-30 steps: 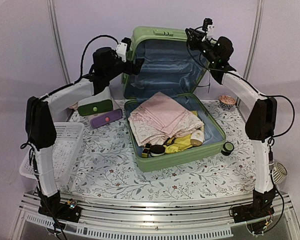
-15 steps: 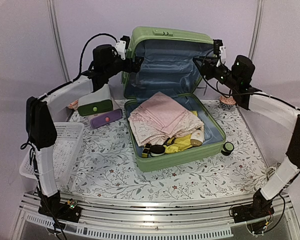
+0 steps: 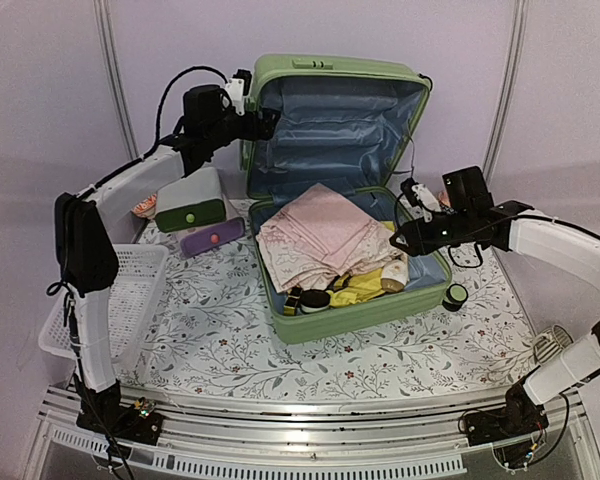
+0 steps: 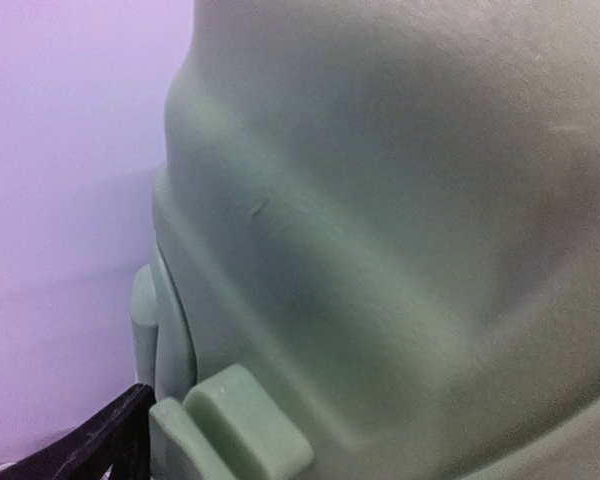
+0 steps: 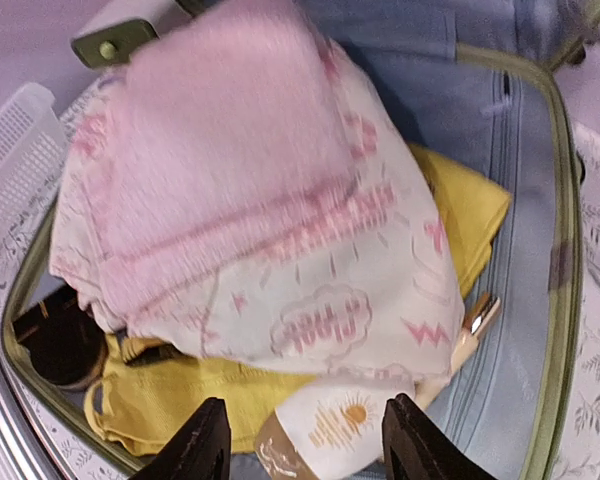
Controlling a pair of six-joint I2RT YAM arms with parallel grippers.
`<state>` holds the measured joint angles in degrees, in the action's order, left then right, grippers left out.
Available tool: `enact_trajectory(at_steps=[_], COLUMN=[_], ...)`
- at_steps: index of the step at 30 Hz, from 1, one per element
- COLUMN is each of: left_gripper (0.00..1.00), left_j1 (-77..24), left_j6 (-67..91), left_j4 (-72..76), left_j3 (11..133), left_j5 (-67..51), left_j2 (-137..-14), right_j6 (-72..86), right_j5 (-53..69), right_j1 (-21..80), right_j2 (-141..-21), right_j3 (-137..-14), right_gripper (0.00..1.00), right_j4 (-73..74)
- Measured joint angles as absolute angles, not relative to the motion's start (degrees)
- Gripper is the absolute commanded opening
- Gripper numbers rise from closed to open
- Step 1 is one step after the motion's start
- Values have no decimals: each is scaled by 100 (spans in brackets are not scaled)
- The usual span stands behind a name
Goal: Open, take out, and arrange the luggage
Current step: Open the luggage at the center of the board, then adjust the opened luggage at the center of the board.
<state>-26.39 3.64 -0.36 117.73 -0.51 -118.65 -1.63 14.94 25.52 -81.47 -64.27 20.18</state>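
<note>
The light-green luggage [image 3: 325, 312] lies open on the table, its lid [image 3: 330, 68] standing upright with grey-blue lining showing. Inside lie a pink cloth [image 3: 320, 235] [image 5: 230, 170], a yellow cloth [image 5: 470, 200], a white tube with a sun print [image 5: 350, 420] and a dark round jar [image 5: 55, 340]. My left gripper [image 3: 260, 125] rests against the lid's upper left edge. Its wrist view is filled by the green shell [image 4: 400, 200], with one black fingertip showing. My right gripper [image 3: 405, 240] [image 5: 308, 440] hangs open just above the tube, holding nothing.
A white perforated basket [image 3: 130, 290] sits at the left table edge. A white-and-green drawer box [image 3: 190, 205] and a purple case [image 3: 212, 238] lie left of the luggage. A small dark round thing [image 3: 456, 295] stands by its right front corner.
My right arm swung down from the lid's top right corner to the lower half, its jaws now wider apart. The lid stands much as before, the left gripper still at its edge.
</note>
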Motion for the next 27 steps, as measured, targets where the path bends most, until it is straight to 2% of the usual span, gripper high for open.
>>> enact_trajectory(at_steps=[2, 5, 12, 21, 27], left_gripper=[98, 98, 98, 98, 98], left_j1=[-2622, -2596, -2534, -2440, -2298], left_j6=[399, 460, 569, 628, 720], left_j4=[-64, -93, -132, -139, -183], left_j3=[11773, 11773, 11782, 11878, 12429], left_j5=[-58, -78, -106, -189, -294], left_j2=[-11865, -11865, -11865, -11966, -12392], right_j6=[-36, 104, 108, -117, -134], right_j5=[1288, 917, 515, 939, 1199], right_j1=[2580, 2683, 3229, 3962, 4532], right_j2=[-8167, -8383, -9426, -9310, -9035], right_j3=[-6370, -6486, -6921, -6982, -7061], right_gripper=[42, 36, 9, 5, 9], right_j4=[2467, 3033, 3938, 4386, 4582])
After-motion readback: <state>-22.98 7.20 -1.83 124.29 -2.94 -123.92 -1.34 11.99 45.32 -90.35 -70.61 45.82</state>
